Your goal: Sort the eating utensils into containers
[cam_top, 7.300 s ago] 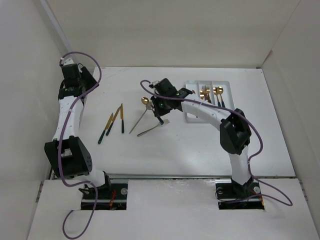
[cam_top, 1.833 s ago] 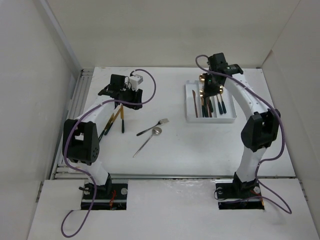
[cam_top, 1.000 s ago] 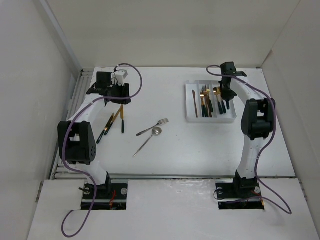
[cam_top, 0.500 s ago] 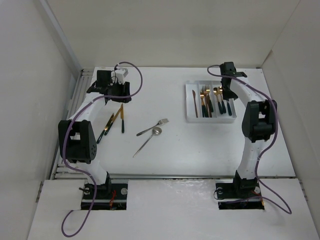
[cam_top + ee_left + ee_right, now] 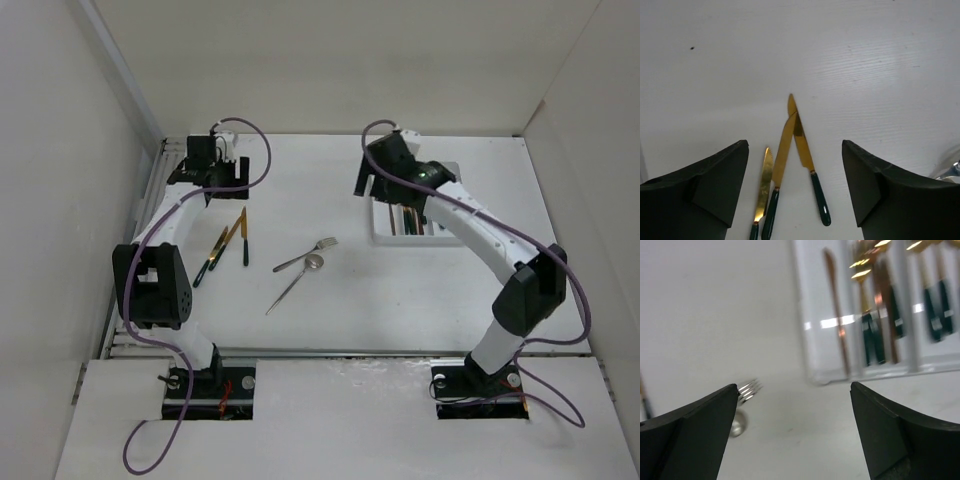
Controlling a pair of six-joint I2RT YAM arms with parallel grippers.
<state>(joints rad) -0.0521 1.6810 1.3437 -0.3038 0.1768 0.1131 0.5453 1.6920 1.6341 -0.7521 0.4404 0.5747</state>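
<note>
Gold knives [image 5: 784,155], three, lie well left of the white tray [image 5: 395,240], lengthwise before my left gripper [image 5: 794,145], spread wide and empty. My right gripper [image 5: 794,387], also wide and empty, hovers at the tray's left edge.

Lab test cell; white panel walls [image 5: 330,60], white table [image 5: 400,300]
</note>
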